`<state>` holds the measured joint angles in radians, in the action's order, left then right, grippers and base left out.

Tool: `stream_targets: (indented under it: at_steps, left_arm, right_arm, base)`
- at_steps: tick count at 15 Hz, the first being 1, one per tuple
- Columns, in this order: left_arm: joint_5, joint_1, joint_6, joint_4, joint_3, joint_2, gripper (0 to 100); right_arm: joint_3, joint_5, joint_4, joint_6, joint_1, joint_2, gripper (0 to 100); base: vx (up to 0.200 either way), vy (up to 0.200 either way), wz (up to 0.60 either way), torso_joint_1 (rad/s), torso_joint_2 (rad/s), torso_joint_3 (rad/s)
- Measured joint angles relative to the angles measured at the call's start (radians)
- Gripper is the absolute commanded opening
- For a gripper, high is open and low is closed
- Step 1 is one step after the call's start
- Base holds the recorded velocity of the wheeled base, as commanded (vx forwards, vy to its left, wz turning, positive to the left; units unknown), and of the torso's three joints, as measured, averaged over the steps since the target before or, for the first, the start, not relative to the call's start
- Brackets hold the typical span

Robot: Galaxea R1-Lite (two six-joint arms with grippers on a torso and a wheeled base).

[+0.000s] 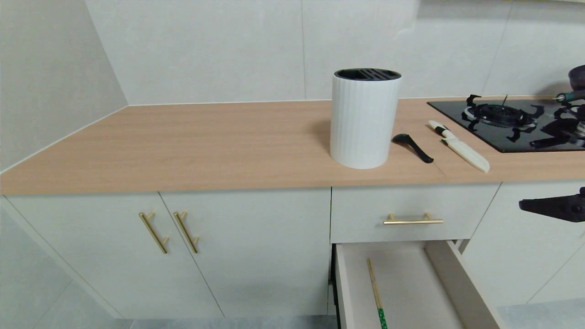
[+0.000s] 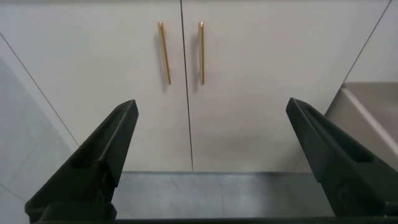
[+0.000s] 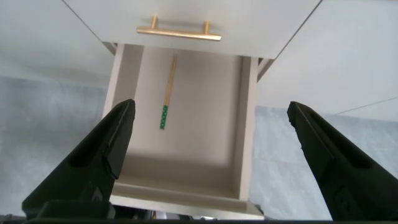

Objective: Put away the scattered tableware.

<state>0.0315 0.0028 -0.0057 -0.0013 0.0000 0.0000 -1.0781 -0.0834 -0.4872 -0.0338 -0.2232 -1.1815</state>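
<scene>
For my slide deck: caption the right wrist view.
Open right gripper faces the open drawer, chopsticks lying inside.

- No text, label, brand, number or sign can be read on anything here.
- The pale wooden chopsticks with a green-painted end (image 1: 375,292), lying in the pulled-out beige drawer (image 1: 459,283), have small light specks on the green part. They are too small to tell whether they are print or plain pattern.
</scene>
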Motion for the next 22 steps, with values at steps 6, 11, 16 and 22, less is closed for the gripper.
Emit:
stream_targets:
  at_steps: [6, 11, 16, 22]
  left_arm:
    - [0.000, 0.000, 0.000, 0.000, 0.000, 0.000, 100]
    - [0.000, 0.000, 0.000, 0.000, 0.000, 0.000, 100]
    - [0.000, 0.000, 0.000, 0.000, 0.000, 0.000, 100]
    - [0.000, 0.000, 0.000, 0.000, 0.000, 0.000, 100]
  right_arm:
    - [0.011, 0.002, 0.028, 0.012, -0.001, -0.005, 100]
    - [-0.004, 0.086, 0.185, 0.119, 0.092, -0.061, 100]
    - [-0.181, 0.195, 0.293, 0.175, 0.128, -0.327, 100]
    - [-0.234, 0.260, 0.512, 0.232, 0.098, -0.571, 100]
  base:
    - [0.000, 0.000, 0.00, 0.137, -0.33, -0.193]
    - [0.000, 0.000, 0.00, 0.000, 0.00, 0.000]
    - [0.000, 0.000, 0.00, 0.000, 0.00, 0.000]
    - [0.000, 0.000, 0.00, 0.000, 0.00, 0.000]
